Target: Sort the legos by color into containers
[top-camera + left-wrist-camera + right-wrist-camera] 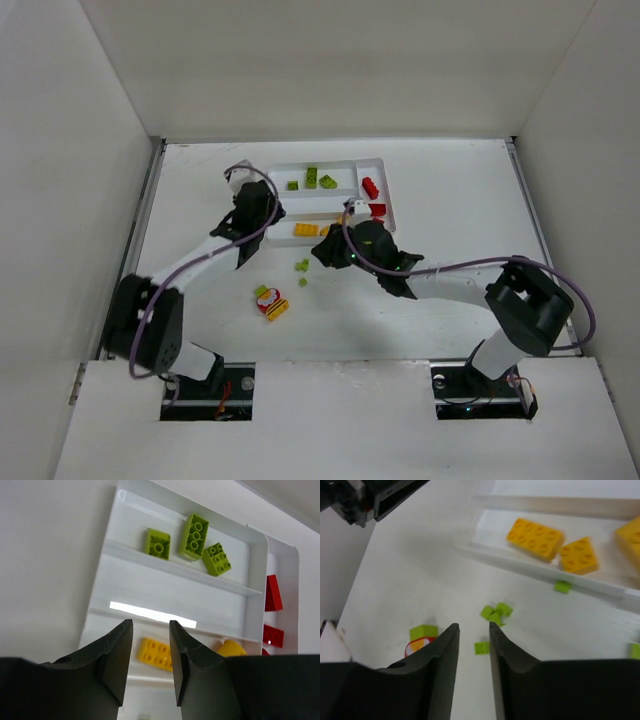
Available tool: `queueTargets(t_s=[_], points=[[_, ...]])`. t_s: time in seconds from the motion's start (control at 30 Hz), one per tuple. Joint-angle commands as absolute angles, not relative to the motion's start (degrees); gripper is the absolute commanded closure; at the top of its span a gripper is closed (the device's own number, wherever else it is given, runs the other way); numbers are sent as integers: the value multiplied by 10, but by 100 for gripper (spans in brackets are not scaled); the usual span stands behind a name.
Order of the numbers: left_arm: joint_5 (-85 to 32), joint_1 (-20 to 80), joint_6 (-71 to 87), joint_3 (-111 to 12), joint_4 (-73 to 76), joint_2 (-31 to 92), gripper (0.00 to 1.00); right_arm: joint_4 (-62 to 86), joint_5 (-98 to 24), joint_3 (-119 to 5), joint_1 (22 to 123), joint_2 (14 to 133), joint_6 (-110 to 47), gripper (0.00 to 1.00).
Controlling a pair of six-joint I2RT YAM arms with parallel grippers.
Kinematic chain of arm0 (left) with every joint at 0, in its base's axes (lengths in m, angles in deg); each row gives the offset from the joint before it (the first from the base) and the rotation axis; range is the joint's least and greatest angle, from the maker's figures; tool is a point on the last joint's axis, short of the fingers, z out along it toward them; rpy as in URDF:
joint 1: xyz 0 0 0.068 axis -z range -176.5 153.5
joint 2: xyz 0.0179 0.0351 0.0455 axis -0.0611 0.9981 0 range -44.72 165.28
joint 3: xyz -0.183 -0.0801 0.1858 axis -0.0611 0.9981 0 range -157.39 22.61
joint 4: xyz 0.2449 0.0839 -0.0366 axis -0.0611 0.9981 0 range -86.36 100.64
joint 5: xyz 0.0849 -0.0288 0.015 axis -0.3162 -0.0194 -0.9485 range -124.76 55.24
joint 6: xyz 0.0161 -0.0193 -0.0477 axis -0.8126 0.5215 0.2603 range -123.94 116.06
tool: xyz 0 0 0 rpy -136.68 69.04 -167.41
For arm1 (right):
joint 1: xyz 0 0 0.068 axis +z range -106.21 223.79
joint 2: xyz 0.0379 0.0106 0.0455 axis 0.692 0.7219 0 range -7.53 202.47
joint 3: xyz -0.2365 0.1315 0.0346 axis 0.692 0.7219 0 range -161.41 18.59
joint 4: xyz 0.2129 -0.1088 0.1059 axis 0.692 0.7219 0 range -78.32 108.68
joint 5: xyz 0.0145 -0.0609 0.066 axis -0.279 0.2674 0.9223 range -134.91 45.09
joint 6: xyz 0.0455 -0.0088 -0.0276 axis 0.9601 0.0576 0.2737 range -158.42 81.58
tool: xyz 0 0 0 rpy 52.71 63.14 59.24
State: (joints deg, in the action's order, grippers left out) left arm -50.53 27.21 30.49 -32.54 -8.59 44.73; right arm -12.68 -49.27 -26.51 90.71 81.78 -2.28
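Left claw [151, 625]: above the tray's near-left corner; fingers parted by a narrow gap, nothing between.
Mixed clump [270, 302]: on the table, short of the tray; red, yellow and green pressed together. Rigid and light; probably best pinned by one claw while the other pulls a brick off by its flat sides.
Loose green bits [496, 612]: on the table between clump and tray. Tiny, hard, slick, apt to squirt from a crooked pinch; better taken singly, square across two flat faces.
Right claw [474, 626]: well above the table, aimed at the green bits; narrow gap, empty.
Tray [165, 587]: green bricks [195, 530] in the far slot, middle slot bare, yellow bricks [535, 537] in the near slot.
Crosswise slot, far right: red bricks [272, 592].
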Motion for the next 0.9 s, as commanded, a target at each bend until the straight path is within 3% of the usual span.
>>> queueTargets(t_s=[0.0,0.13,0.27,0.43,0.5,0.57,0.73,0.87], points=[[-544,277,331,-210,-102,326,68,-107,-448,-316,944,841,-71,61],[-563,271,372,-96,-71,196,68,-87,-453,-341,970,868,-89,51],[-564,274,396,-31,-19,112,68,-69,-471,-355,974,884,-93,48],[-575,278,405,26,26,21,75,-19,-520,-370,995,905,-92,69],[-579,273,402,42,28,-6,76,-12,-556,-366,1008,914,-92,71],[-581,267,399,58,22,-25,77,1,-584,-367,1018,932,-99,67],[-577,263,395,92,-22,-61,76,16,-611,-377,1022,951,-122,43],[-570,260,387,107,-45,-65,74,17,-609,-386,1028,965,-124,41]])
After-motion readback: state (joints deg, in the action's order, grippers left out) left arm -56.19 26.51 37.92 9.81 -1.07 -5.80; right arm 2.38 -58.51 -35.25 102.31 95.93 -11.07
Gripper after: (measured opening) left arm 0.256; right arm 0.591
